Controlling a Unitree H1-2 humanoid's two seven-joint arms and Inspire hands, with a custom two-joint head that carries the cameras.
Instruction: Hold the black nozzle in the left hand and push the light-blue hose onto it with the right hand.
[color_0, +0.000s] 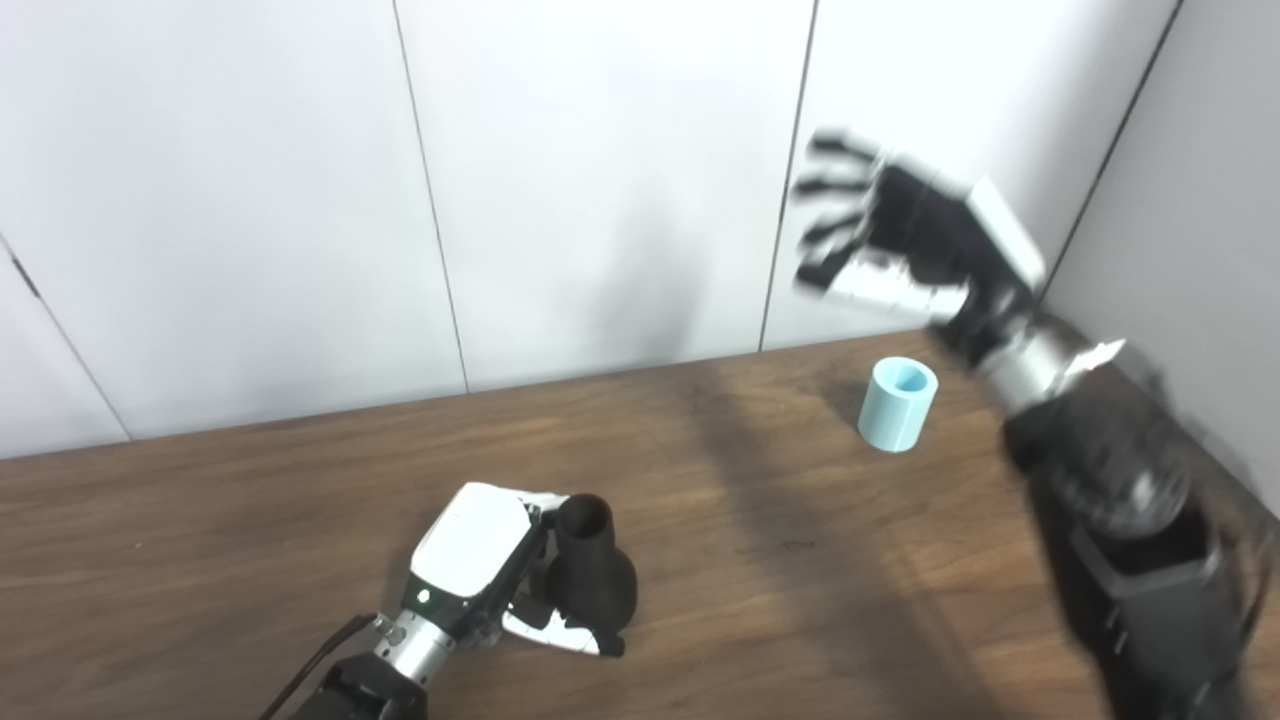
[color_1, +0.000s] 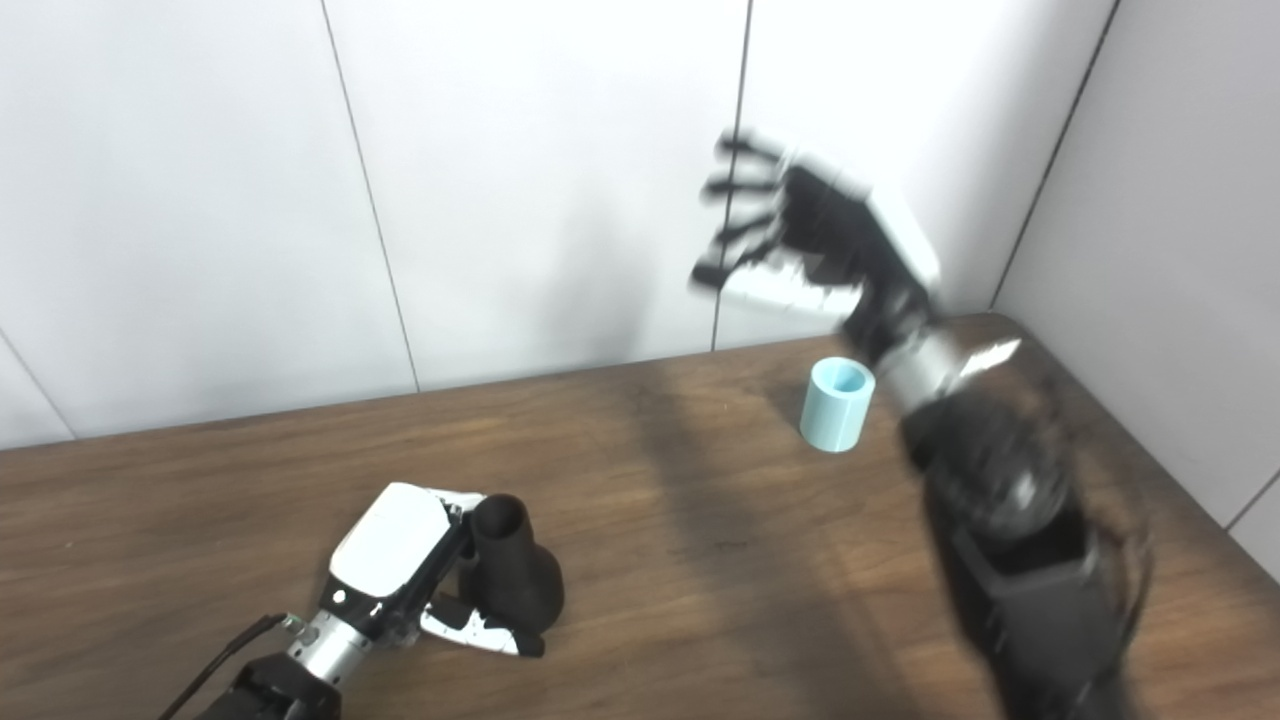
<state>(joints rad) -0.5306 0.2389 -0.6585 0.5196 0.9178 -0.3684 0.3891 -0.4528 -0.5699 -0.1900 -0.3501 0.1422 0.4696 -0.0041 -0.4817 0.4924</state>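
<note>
Already gripped: black nozzle (color_0: 592, 575), standing upright on the counter (color_0: 250, 520) with its narrow mouth up, wrapped by the left hand (color_0: 480, 560), fingers and thumb closed round its wider base. So the holding half looks done. Not yet taken: light-blue hose (color_0: 897, 403), a short open tube standing on end just below and a little to the left of the right hand (color_0: 900, 245), apart from it. Right hand raised in the air, blurred, fingers spread wide and holding nothing. Left to do, by the look of it: lowering onto the hose, closing round it, carrying it across toward the left hand, and pressing its open end over the nozzle's mouth.

Around these, little else: bare wood-grain counter between the two hands, white panelled wall (color_0: 600, 180) behind the right hand, a corner close to that arm's outer side. Nothing lying between hose and nozzle; only the closeness of the wall behind the raised right hand might cramp the reach.
</note>
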